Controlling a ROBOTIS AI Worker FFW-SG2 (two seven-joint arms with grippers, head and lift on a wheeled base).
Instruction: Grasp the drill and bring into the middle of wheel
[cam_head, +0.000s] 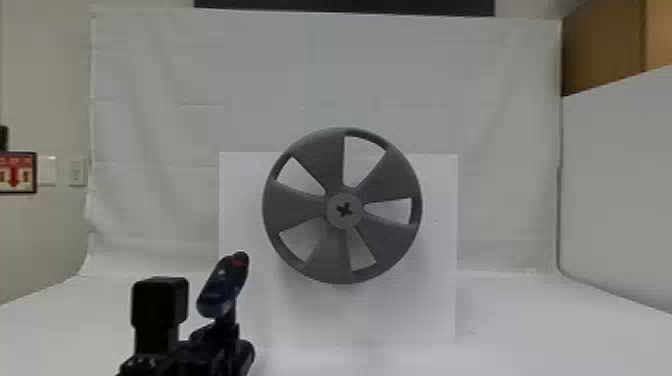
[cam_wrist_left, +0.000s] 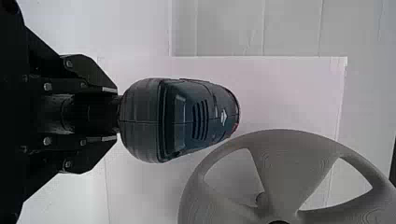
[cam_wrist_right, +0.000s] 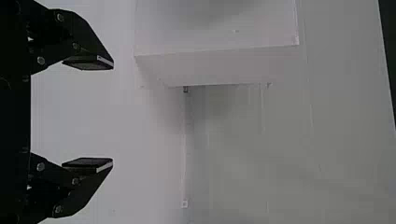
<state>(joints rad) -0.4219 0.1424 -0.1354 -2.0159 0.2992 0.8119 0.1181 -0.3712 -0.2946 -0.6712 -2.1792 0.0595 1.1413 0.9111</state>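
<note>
Dark blue drill (cam_wrist_left: 182, 121), vent slots (cam_wrist_left: 200, 120), red accent (cam_head: 240, 261)

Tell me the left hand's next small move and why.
Probably ease the left hand down a little, to set down the drill it grips, which, in the head view, is left of the wheel and lower than the hub.

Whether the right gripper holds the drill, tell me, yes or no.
No, the right gripper stands open in its wrist view, with nothing between its fingers.
</note>
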